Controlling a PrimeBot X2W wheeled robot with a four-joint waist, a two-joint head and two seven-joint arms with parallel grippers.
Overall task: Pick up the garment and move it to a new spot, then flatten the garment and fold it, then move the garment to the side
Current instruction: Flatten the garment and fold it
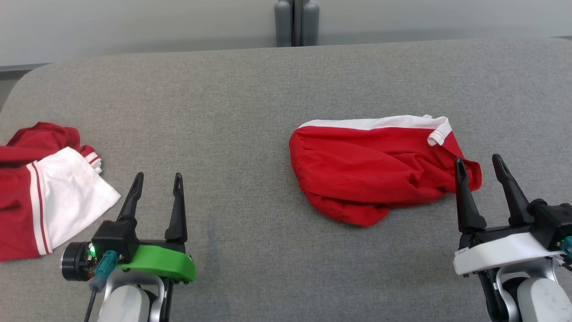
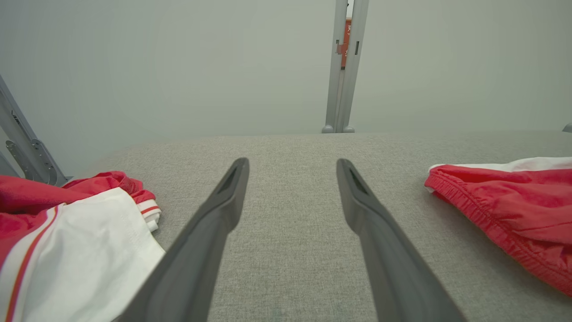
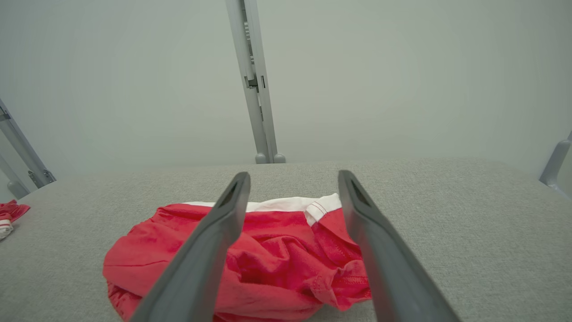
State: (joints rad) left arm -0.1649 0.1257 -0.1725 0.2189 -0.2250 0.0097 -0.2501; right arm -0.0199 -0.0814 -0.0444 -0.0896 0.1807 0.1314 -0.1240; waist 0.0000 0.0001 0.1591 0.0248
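Pointing forward near the table's front, the left gripper (image 1: 158,179) and right gripper (image 1: 480,163) stand spread wide, empty. Just beyond the right fingers (image 1: 464,201), the red-and-white garment (image 1: 375,170) lies crumpled on the grey table (image 1: 223,89). The left wrist view adds its elastic waistband (image 2: 473,210), the right wrist view its rumpled hem (image 3: 339,286).

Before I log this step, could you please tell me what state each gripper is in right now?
Left gripper: open, holding nothing.
Right gripper: open, holding nothing; red garment lies just ahead.

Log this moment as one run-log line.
left gripper: jaws open, empty | right gripper: jaws open, empty | crumpled red-and-white fabric garment: lying on grey table, ungrasped
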